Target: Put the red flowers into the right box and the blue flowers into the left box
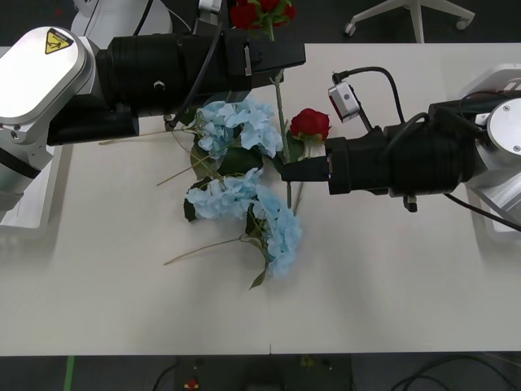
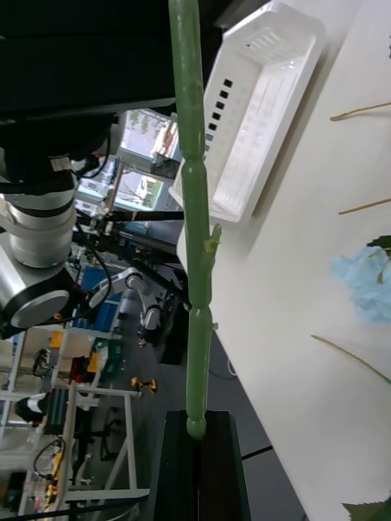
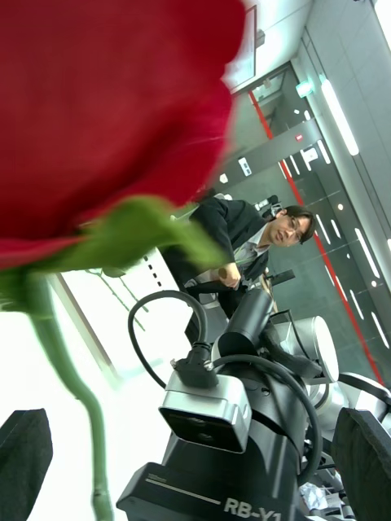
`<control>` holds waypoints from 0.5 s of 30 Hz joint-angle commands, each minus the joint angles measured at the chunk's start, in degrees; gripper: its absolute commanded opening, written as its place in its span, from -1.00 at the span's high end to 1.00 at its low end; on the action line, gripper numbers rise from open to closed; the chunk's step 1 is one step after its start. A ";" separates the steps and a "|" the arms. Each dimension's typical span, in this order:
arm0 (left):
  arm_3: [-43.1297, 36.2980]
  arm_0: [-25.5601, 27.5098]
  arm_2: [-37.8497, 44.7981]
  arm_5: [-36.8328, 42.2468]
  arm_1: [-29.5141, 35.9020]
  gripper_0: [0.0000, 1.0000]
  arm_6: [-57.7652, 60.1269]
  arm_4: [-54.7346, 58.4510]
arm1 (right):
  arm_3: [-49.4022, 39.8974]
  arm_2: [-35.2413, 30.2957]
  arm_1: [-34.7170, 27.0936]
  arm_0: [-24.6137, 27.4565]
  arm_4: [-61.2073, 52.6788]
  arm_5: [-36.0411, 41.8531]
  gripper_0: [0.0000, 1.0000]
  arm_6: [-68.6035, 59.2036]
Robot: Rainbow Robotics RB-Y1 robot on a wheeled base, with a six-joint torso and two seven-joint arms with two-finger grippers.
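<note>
Right gripper [image 1: 286, 173], black fingers, center of front view, clamped on the thin green stem of a red artificial rose [image 1: 310, 124]; its bloom sits far above the fingers. In the right wrist view that stem [image 2: 195, 244] rises from between the closed fingers.

Left gripper [image 1: 277, 57] at upper center, fingers spread wide [image 3: 24, 452], beside that red rose's bloom at the top edge.

3 fluffy pale-blue flower clusters [image 1: 244, 195] lie mid-table.

White slotted plastic tray [image 2: 261, 98] sits at the table edge.
</note>
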 commanded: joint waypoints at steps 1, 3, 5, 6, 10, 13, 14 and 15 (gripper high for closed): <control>-1.91 -1.47 -0.45 0.53 -0.72 -1.00 -1.43 0.77 | -1.44 0.38 -1.17 -0.62 3.79 -0.47 1.00 -2.98; -1.91 -1.47 -0.45 0.53 -0.72 -1.00 -1.43 0.77 | -0.83 0.12 -1.70 -0.97 5.55 -0.47 1.00 -3.42; -1.91 -1.47 -0.45 0.53 -0.72 -1.00 -1.43 0.77 | 0.14 -0.32 -2.58 -1.24 7.66 -0.30 1.00 -3.86; -2.00 0.02 -1.24 0.36 -0.90 -1.00 -1.60 0.68 | 0.75 -0.93 -3.11 -1.24 9.33 -0.03 1.00 -4.04; -2.44 -0.16 -0.80 0.53 0.24 -1.00 -3.80 1.04 | 4.36 -4.80 -4.95 -1.24 15.39 2.78 1.00 -4.65; -2.44 -0.77 -0.71 1.06 3.23 -1.00 -6.09 1.56 | 8.14 -7.79 -6.36 -1.59 19.26 5.86 1.00 -4.92; -2.52 -0.86 -0.45 1.06 4.90 -1.00 -6.44 1.65 | 9.90 -8.84 -7.24 -1.94 21.20 7.53 1.00 -4.92; -2.79 -0.77 -0.27 1.06 6.84 -1.00 -6.70 1.92 | 11.65 -10.07 -8.12 -2.03 23.48 8.84 1.00 -4.57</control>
